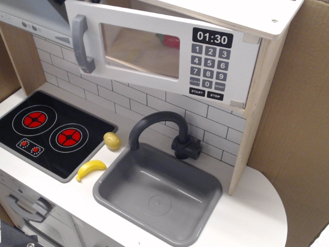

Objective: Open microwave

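The microwave [257, 77] is a pale wood box mounted above the sink. Its wide white door [154, 77] has a grey vertical bar handle [81, 42] at the left, a clear window [140, 50] and a black clock display [212, 37] reading 01:30 above a button keypad [207, 69]. The door hinges at the right, and its handle side stands a little out from the box. A red and green item shows dimly through the window. Only a bit of the gripper shows in this view, at the top edge.
A grey sink [159, 193] with a black faucet [154, 126] sits below the microwave. A black two-burner hob [51, 134] is at left, with a yellow lemon [112, 140] and a banana [90, 169] beside it. A grey oven front with a curved handle [23, 208] is at bottom left. Cardboard [298, 128] walls the right.
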